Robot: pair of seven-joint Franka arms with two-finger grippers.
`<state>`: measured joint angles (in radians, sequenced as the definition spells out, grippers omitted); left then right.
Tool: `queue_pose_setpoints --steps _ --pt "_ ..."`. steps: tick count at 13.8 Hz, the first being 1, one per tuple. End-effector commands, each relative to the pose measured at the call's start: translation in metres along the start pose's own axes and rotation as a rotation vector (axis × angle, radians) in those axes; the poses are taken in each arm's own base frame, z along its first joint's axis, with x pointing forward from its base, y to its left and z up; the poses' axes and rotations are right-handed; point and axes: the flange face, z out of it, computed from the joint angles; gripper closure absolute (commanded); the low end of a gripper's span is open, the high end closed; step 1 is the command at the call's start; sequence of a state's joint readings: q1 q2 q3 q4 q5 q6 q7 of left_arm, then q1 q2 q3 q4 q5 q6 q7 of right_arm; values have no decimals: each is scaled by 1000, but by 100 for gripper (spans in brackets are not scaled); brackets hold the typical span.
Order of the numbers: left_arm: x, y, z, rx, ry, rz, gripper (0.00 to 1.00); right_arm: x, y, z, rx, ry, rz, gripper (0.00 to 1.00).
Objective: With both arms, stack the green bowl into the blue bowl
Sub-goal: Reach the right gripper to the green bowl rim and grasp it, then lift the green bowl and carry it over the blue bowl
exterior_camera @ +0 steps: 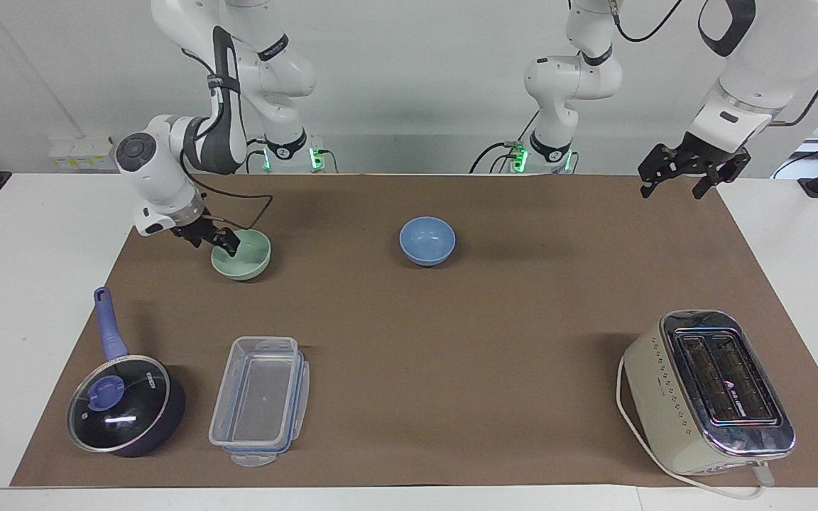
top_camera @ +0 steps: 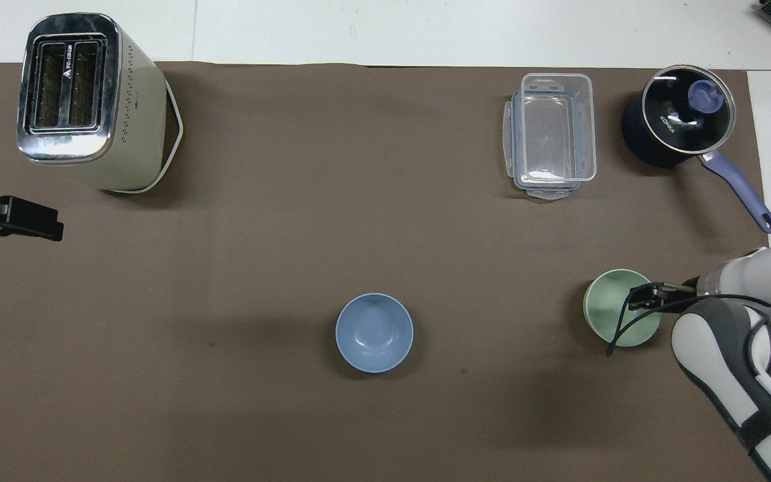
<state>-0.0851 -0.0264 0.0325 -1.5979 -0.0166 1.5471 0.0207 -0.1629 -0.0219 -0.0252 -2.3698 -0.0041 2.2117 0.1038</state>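
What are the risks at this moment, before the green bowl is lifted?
1. The right gripper is at only one edge of the green bowl's rim, so the bowl may tilt or slip when raised.
2. A black cable hangs across the bowl and might catch on it.
3. The blue bowl stands apart toward the table's middle; the left gripper waits over the mat's corner, so a handover could be misaligned.

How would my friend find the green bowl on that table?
Look at the brown mat, at the right arm's end. Nearer the robots than the clear plastic box sits the green bowl, with the right gripper at its rim. The blue bowl is its only lookalike.
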Motion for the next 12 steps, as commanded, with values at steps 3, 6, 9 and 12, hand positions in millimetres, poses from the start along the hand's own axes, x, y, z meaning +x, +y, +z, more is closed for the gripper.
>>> queue_pose_setpoints --steps 3,6,9,12 --pt "1 -2 -4 14 -10 -2 0 -1 2 6 20 -17 -31 100" --pt "1 -3 -4 14 -9 -3 0 0 3 4 21 -17 -26 100" --pt "1 -2 -4 14 -10 -2 0 3 2 -3 21 -22 -28 100" --pt "1 -2 -4 14 -10 -2 0 1 -2 -19 20 -27 -38 100"
